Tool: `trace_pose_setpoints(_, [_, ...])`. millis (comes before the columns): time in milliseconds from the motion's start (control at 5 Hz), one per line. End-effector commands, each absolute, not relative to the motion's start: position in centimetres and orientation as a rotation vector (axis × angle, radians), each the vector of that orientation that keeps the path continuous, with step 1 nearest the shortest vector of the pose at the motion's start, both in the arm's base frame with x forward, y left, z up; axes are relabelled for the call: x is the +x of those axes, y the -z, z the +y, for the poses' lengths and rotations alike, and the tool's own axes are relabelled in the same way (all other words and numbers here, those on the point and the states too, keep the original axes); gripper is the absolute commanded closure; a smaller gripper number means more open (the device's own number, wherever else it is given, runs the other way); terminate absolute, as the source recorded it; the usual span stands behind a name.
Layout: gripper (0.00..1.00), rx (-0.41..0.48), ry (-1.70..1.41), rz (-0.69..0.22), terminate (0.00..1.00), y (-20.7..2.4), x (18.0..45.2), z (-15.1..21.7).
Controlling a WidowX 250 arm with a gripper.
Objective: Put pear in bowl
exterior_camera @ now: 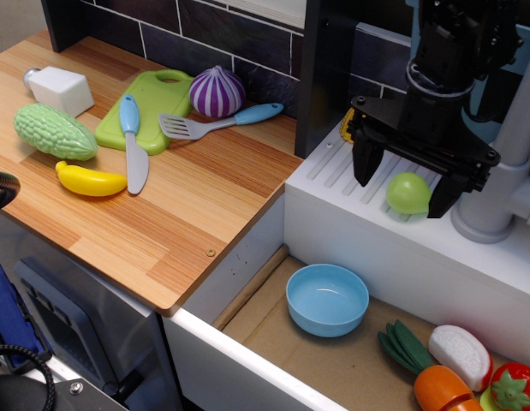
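Observation:
The pear (407, 193) is a small smooth yellow-green fruit lying on the white ridged drainer (333, 167) to the right of the wooden counter. My gripper (403, 188) is open above it, with the black fingers (365, 164) standing either side of the pear, left finger a little apart from it, right finger close by it. The light-blue bowl (327, 299) sits lower down in the sink area, on the brown floor, in front of and left of the pear. It holds nothing.
On the wooden counter (187, 214) lie a bumpy green gourd (55, 131), a yellow banana (91, 180), a toy knife (133, 141), a green cutting board (153, 103), a spatula (213, 124) and a purple onion (217, 92). A grey faucet (496, 201) stands right of the gripper. Toy vegetables (457, 368) lie at the bottom right.

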State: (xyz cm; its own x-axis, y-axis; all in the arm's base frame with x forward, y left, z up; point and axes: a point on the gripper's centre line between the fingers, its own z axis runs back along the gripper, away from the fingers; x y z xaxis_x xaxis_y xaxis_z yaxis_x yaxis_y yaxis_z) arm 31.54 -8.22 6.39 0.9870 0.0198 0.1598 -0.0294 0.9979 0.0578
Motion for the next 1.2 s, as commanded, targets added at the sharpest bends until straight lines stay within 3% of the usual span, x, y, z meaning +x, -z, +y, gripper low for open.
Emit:
trace_pose_setpoints(0, [0.00, 0.060, -0.025, -0.160, 0.00, -6.4, 31.5, -8.2])
trace_pose_setpoints(400, [0.00, 0.098, 0.146, -0.266, 0.00, -6.6, 32.8, -8.0])
trace_pose_setpoints(1000, [0.00, 0.033, 0.254, -0.361, 0.00, -5.4, 34.8, -7.4])
